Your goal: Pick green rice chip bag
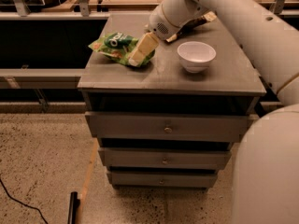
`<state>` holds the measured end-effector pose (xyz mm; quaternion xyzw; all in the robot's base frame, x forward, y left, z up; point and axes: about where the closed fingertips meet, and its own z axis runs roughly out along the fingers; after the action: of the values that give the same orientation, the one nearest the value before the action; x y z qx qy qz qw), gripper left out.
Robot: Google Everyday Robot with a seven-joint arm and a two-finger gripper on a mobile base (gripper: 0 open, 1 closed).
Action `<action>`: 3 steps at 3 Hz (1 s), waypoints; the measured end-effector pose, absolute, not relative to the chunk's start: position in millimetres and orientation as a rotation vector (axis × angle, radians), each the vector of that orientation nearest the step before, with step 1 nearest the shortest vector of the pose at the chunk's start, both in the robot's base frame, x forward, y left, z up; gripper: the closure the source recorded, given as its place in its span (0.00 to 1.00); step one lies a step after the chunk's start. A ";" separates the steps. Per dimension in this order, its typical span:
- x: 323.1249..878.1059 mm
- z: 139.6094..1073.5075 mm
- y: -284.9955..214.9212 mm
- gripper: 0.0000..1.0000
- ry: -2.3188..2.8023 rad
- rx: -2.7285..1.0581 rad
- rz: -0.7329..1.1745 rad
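Slippage is the principal risk: the green rice chip bag [114, 45] lies flat and crinkled on the left part of the grey cabinet top [205, 80], close to its left edge, and the gripper [142, 50] sits over the bag's right end, angled down from the upper right. Whether the gripper is released or clenched cannot be determined from this view, nor whether it touches the film. A grip taken on one end only would probably catch a loose fold, and the bag could slide out during the lift. A downward push at this angle could also shove the bag leftward, off the top. Surroundings: a white bowl [196, 56] stands to the right of the gripper, apart from the bag; a brown snack bag [196, 21] lies further back, mostly hidden behind the arm [224, 3]. Neither blocks the approach, though a wide swing of the arm on retreat could clip the bowl. Drawers [166, 125] below are closed
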<state>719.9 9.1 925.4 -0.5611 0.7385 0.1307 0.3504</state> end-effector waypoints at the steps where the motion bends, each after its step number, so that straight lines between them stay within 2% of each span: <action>1: 752.4 910.5 33.2 0.00 1.905 -1.422 0.355; 2: 774.8 893.1 46.8 0.14 1.911 -1.409 0.376; 3: 790.8 871.8 52.4 0.46 1.916 -1.419 0.412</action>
<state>790.8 52.4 871.8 -0.5485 0.7409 0.1594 0.3533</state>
